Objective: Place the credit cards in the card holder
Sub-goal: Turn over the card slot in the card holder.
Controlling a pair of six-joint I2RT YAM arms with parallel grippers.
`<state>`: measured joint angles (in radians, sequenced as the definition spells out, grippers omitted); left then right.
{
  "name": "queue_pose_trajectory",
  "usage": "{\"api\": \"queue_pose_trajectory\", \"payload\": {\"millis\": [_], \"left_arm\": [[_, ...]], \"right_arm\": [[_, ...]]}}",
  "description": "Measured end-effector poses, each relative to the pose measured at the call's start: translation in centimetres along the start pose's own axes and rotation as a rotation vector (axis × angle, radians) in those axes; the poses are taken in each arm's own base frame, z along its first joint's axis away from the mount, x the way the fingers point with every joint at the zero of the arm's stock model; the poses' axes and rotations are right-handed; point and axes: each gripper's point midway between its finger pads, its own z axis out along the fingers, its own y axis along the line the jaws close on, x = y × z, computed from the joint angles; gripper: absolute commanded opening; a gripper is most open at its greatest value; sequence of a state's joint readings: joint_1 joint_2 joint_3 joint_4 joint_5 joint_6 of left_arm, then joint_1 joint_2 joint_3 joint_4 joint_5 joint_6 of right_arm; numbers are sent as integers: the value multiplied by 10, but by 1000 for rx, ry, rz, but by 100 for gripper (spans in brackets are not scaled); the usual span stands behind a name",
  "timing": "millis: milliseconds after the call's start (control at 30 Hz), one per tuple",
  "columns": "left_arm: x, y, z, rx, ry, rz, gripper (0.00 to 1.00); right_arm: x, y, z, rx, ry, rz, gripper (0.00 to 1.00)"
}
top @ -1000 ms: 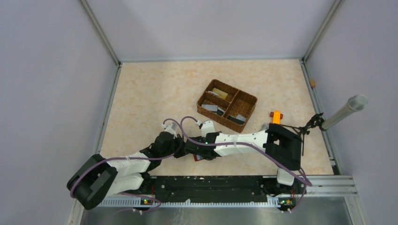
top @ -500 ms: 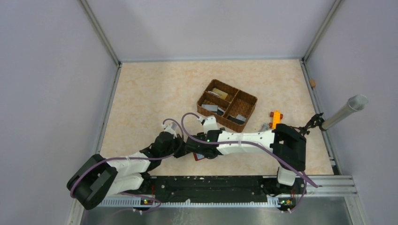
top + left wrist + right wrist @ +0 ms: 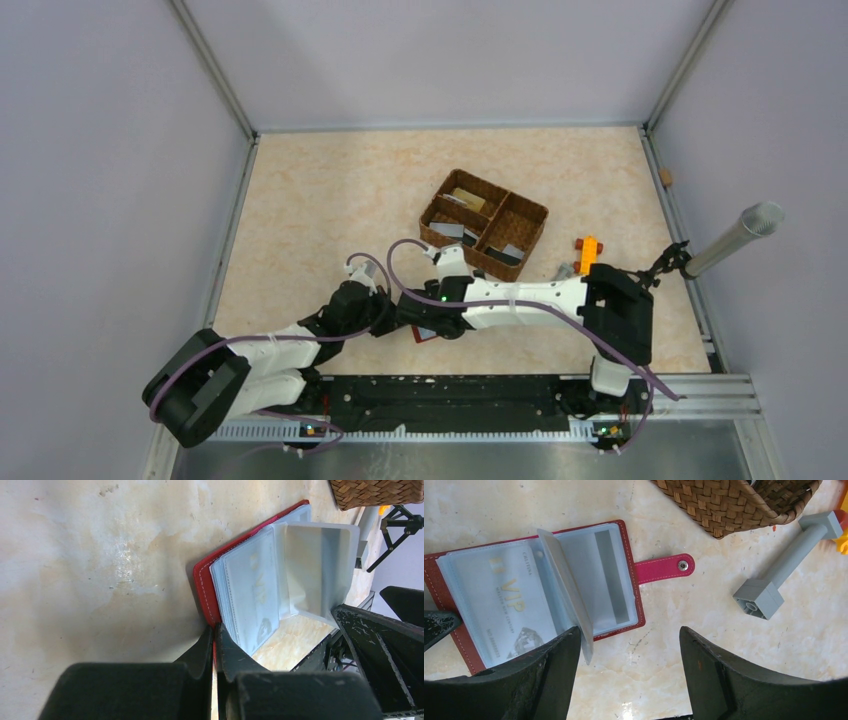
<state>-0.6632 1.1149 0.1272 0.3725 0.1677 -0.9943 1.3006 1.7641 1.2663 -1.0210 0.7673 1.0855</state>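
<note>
One card holder [image 3: 204, 590] edge partly vanishes, probably pinched, inside left end effector [image 3: 214, 631].

**Your two arms: white shells, black joints**

You had a left arm [image 3: 270, 350] and a right arm [image 3: 520, 293] in white casings with bulky black joint housings, and a purple cable [image 3: 408, 243] looped along each. A small green light [image 3: 440, 297] glowed on the right one. The right gripper [image 3: 629, 635] carried broad, curved black fingers [image 3: 724, 680], matte and faintly scuffed. The left gripper [image 3: 214, 635] had slim black ones.
</note>
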Motion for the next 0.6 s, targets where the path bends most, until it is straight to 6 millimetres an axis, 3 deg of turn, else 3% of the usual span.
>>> {"api": "queue_pose_trajectory", "payload": {"millis": [400, 600], "left_arm": [[-1, 1, -1, -7, -7, -3, 0], [-1, 1, -1, -7, -6, 0, 4]], "right_arm": [[-6, -10, -8, -37, 1, 41, 71], [3, -23, 3, -104, 42, 105, 75]]}}
